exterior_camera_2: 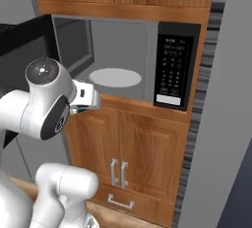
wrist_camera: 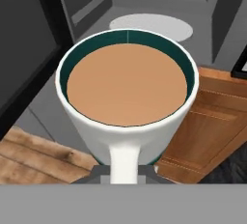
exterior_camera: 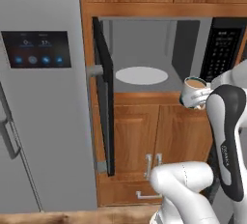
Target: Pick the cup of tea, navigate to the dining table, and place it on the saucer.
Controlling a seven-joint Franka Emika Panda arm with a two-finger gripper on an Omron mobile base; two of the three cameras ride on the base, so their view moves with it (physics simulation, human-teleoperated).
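While the microwave (exterior_camera: 159, 54) stands with its door (exterior_camera: 103, 92) swung wide to the left, the cup of tea (exterior_camera: 194, 91) hangs in the air just in front of the lower right corner of the oven's opening, clear of the cavity floor and carried at the end of the white arm. In the hand view the cup of tea (wrist_camera: 126, 97) sits upright and close, its light brown liquid level beneath a dark teal inner wall, and its white handle runs straight down toward the camera between the two dark finger tips of the gripper (wrist_camera: 124, 170), which are closed against that handle on either side. Beyond the rim lies the pale round turntable (wrist_camera: 150, 27) inside the grey cavity, well behind the cup. From the right base view the cup is mostly hidden behind the arm's large joint. A grey refrigerator (exterior_camera: 38, 97) with a dark touch panel stands left of the microwave, and wooden cabinet doors (exterior_camera_2: 133, 148) fill the space below it.
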